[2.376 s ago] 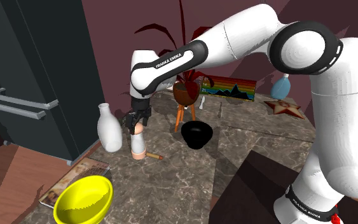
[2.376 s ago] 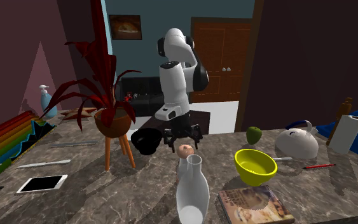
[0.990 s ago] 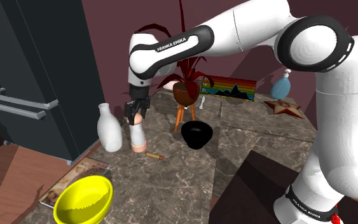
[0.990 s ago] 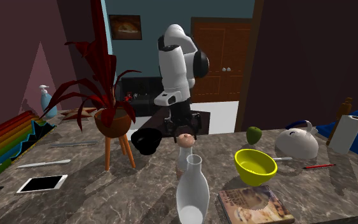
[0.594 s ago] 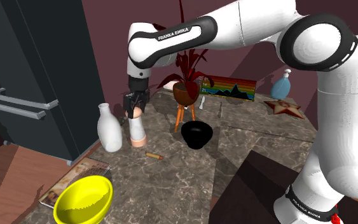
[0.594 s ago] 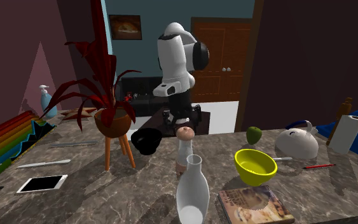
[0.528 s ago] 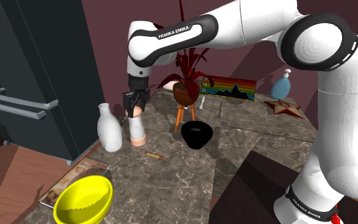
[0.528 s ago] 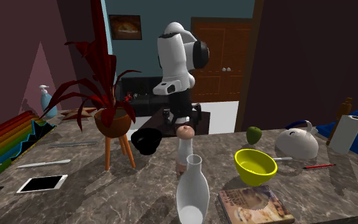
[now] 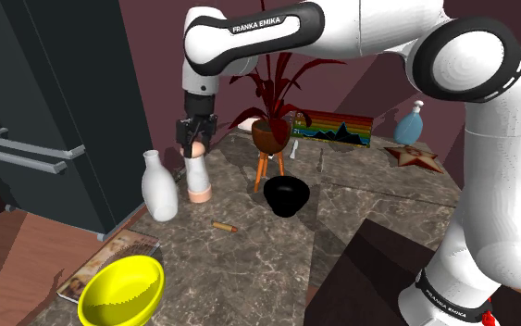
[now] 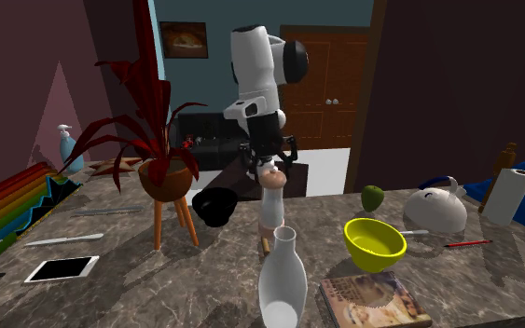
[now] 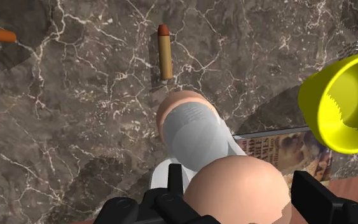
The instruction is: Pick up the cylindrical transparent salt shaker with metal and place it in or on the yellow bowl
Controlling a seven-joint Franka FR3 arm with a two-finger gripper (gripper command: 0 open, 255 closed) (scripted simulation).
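One shaker [image 9: 195, 178] off the counter [image 9: 369, 199], clasped at its cap.
Pinched by the gripper [image 9: 192, 146], fingers narrowed onto the rounded top, so hangs upright and clear of the bottle [image 9: 159, 185] just beside; seemingly raised high enough for carrying across to the bowl [image 9: 119, 289].

The table [image 9: 360, 194] looks like smooth, polished dark stone, brown-grey with fine white veins. The salt shaker [image 11: 196, 137] has a pale grey, faintly see-through body between matt peach-coloured end caps, and the yellow bowl [image 9: 121, 290] is smooth and plain with a slight gloss inside. The white bottle [image 9: 159, 190] is smooth with a soft sheen, and the magazine [image 9: 110, 250] under the bowl's edge is printed paper.
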